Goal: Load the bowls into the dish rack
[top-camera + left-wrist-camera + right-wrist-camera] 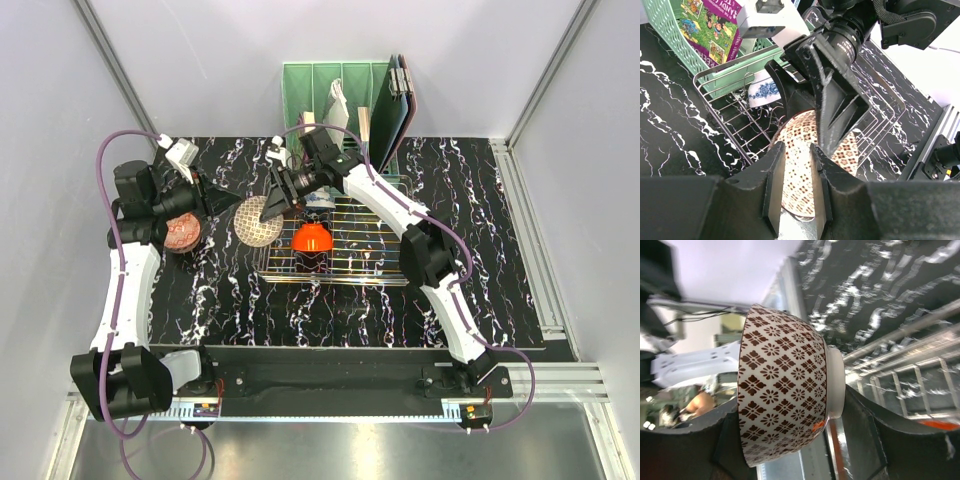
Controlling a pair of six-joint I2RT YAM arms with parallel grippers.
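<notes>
While the lattice bowl hangs tipped at the dish rack's left edge, my right end effector clamps it for racking; left end effector is off the bowl, holding nothing.

Cream lattice bowl on edge at left end of chrome dish rack; orange-red bowl inside.

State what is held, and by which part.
Right gripper holds the cream lattice bowl, clamped between rim and foot. Left gripper is off the bowl, holding nothing.
</notes>
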